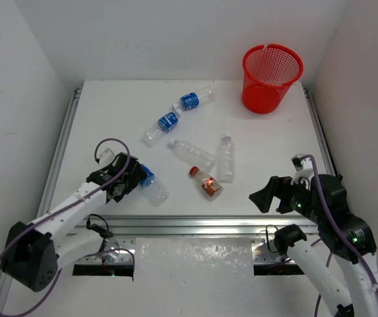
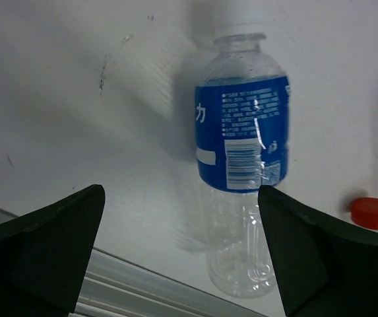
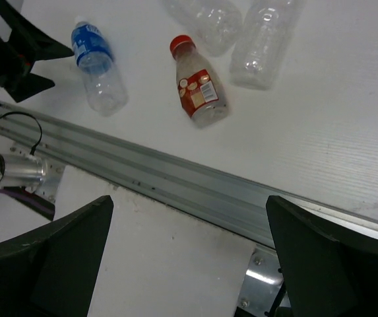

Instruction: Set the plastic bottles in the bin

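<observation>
The red mesh bin (image 1: 272, 78) stands at the far right corner. Two blue-label bottles (image 1: 192, 100) (image 1: 163, 125) lie mid-table. Two plain bottles (image 1: 192, 152) (image 1: 225, 158) and a red-cap bottle (image 1: 206, 181) lie nearer. A third blue-label bottle (image 1: 150, 181) (image 2: 241, 165) lies just past my left gripper (image 1: 130, 177) (image 2: 181, 191). That gripper is open and empty, and the bottle is close to its right finger. My right gripper (image 1: 264, 195) (image 3: 190, 201) is open and empty over the front rail, short of the red-cap bottle (image 3: 198, 92).
An aluminium rail (image 1: 195, 224) runs along the table's near edge, and side rails line the left and right. White walls close in on three sides. The left arm's purple cable (image 1: 109, 146) loops above its wrist.
</observation>
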{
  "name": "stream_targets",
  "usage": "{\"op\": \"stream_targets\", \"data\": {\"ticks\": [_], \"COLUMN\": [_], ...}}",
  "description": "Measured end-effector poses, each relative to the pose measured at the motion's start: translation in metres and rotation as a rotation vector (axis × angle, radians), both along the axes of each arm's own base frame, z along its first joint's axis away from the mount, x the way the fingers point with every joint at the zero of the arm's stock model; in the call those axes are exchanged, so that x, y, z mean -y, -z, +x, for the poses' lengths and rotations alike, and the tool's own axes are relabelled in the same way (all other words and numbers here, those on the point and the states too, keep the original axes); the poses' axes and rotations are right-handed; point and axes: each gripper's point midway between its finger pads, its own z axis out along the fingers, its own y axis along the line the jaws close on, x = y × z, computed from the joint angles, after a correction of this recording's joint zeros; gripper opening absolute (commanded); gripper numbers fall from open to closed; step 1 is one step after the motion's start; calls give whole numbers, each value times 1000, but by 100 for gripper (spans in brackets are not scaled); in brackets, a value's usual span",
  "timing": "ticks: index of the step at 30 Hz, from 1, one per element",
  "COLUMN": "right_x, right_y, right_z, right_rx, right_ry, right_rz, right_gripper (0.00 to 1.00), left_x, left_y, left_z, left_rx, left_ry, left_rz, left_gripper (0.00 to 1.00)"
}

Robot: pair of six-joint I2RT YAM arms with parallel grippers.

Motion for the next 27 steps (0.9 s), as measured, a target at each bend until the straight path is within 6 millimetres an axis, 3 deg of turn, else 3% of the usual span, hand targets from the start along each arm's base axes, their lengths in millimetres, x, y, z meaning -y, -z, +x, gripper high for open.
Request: {"op": "stream_targets", "data": {"ticks": [3,10,16,17,18,22,23,24,25,26,27], "right_x": [-7,-19,-26,-28,-30,-40,-43,-47,-48,-51,-54], "right_y": [11,38,56,56,57,59,60,61,61,60,59], "right_z": [-1,-1,3,3,4,7,8,7,7,7,8], "right_rx": [-32,-83,-116,-118,-118,-125,-125,-133,-134,-139,-140], "right_ry": [-39,-103,-131,-139,-145,-190,-206,-228,-233,-248,-261], "right_rz": [9,23,33,38,42,70,80,94,96,107,116], "right_gripper": [99,99,99,99,99,99,99,99,99,99,99], "left_x": [7,29,35,36,36,37,38,38,38,38,39], "left_y": [27,33,38,42,45,51,49,49,49,47,44], "left_z": [0,34,48,50,51,54,56,56,55,54,53], "left_rx": [-59,11,38,34,30,14,18,20,18,19,23], "left_ry": [3,12,13,15,15,31,34,35,41,47,53], "left_rz": [-17,-88,-99,-96,-94,-76,-77,-80,-75,-77,-79], "left_gripper": [100,97,84,69,65,63,50,19,19,0,0]}}
